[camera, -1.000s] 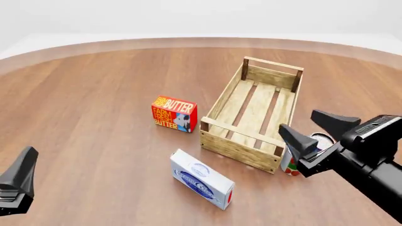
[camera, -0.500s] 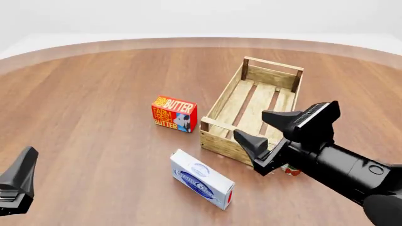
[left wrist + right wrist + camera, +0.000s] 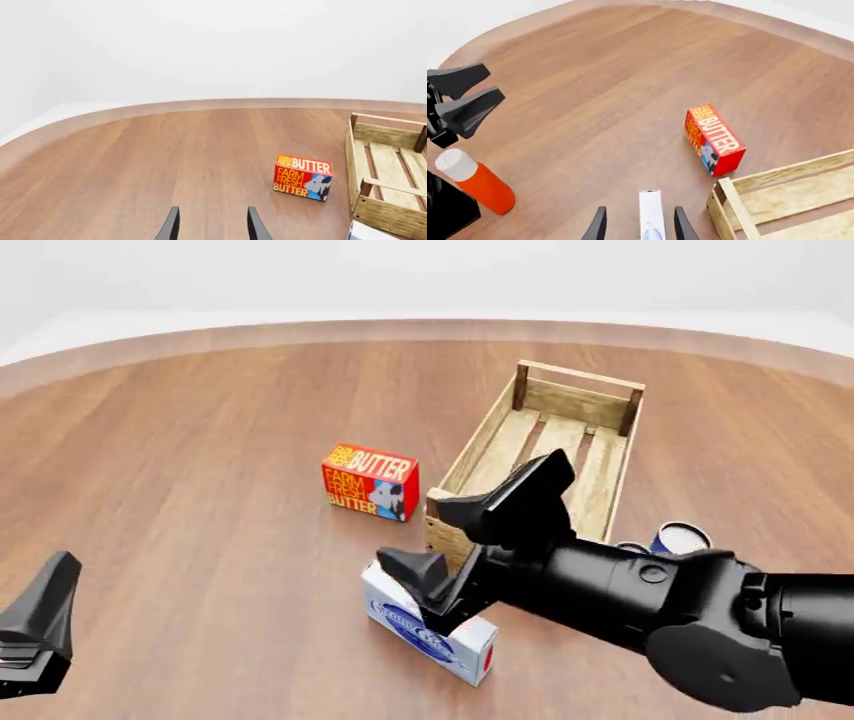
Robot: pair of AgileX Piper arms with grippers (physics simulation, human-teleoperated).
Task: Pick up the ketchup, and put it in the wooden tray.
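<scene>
The right gripper [image 3: 458, 540] stood open and empty at the near end of the wooden tray [image 3: 539, 468], its arm hiding the tray's near corner and most of a can [image 3: 678, 537]. The ketchup [image 3: 475, 181] showed only in the right wrist view, well apart from the tray, beside the open left gripper [image 3: 466, 95].

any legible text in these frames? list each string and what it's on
"FARM FRESH BUTTER": red butter box, readable in full in the front and left wrist views; only "BUTTER" in the right wrist view.
White-and-blue box by the right hand: blue oval logo, lettering too blurred to read.
Ketchup: no label text visible.
Wooden tray: none.
</scene>
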